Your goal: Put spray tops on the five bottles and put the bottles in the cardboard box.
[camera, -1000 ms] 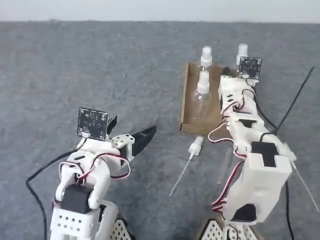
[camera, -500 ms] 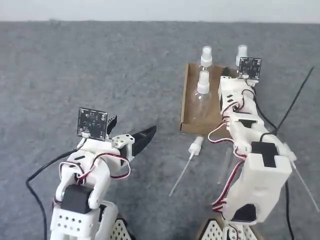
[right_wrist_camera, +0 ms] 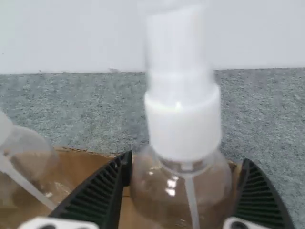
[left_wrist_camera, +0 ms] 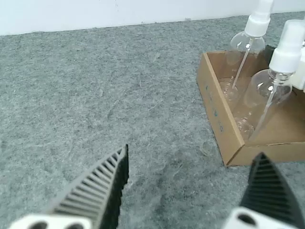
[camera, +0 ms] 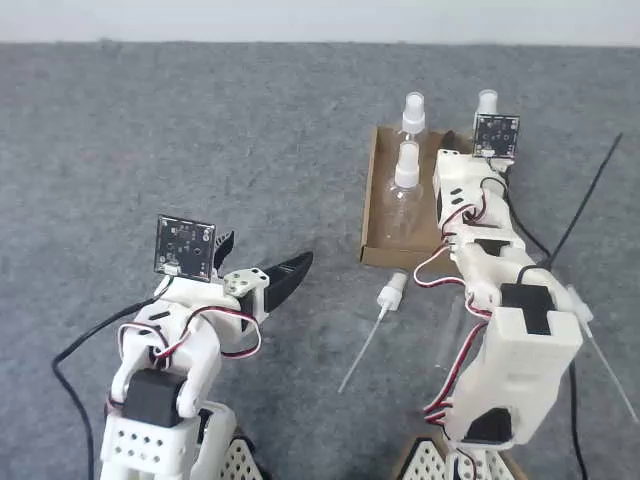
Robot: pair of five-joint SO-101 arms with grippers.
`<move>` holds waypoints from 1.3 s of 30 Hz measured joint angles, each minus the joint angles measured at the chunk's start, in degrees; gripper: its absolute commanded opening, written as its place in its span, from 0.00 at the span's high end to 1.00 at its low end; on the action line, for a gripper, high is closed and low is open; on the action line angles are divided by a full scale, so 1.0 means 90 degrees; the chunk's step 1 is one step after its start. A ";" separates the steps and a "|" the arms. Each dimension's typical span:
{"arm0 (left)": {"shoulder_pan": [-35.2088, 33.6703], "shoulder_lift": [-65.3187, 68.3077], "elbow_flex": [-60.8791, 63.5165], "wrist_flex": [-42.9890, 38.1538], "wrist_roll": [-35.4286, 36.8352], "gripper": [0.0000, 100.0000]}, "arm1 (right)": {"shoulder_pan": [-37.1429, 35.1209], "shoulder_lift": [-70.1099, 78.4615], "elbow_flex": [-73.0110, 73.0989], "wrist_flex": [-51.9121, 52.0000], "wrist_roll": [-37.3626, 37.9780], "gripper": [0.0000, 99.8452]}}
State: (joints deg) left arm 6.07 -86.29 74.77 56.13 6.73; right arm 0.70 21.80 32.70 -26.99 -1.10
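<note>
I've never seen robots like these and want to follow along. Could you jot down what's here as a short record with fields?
table: grey, felt-like
cardboard box: open, lying on the table
near bottle: upright in box, spray top on
far bottle: upright in box, spray top on
third bottle: spray top on, within the right gripper at the box's far end; grip unclear
loose spray top: lying on the table by the box's near end
left gripper: open, empty, above the table

Left arm [camera: 185,345] folded back, fingers [left_wrist_camera: 102,191] spread, right arm [camera: 495,265] stretched forward, fingers [right_wrist_camera: 95,195] apart.
</note>
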 measured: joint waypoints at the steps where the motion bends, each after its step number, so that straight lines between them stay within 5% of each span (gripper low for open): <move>1: 0.0000 0.0000 0.0000 0.0000 0.0000 0.63 | 0.0029 0.0000 0.0000 0.0000 0.0000 0.69; 12: 0.0000 0.0000 0.0000 0.0000 0.0000 0.63 | 0.0039 -0.0088 0.0000 0.0010 0.0000 0.69; 19: 0.0000 0.0000 0.0000 0.0000 0.0000 0.63 | 0.0039 -0.1465 0.0000 0.1328 0.0000 0.69; 30: 0.0000 0.0000 0.0000 0.0000 0.0000 0.63 | 0.0225 -0.4415 0.0000 0.5265 0.0078 0.69; 39: 0.0000 0.0000 0.0000 0.0000 0.0010 0.63 | 0.1280 -0.6711 0.0000 0.9338 0.2530 0.69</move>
State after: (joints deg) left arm 6.07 -86.29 74.77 56.13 6.81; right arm 12.22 -38.59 32.70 57.05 21.67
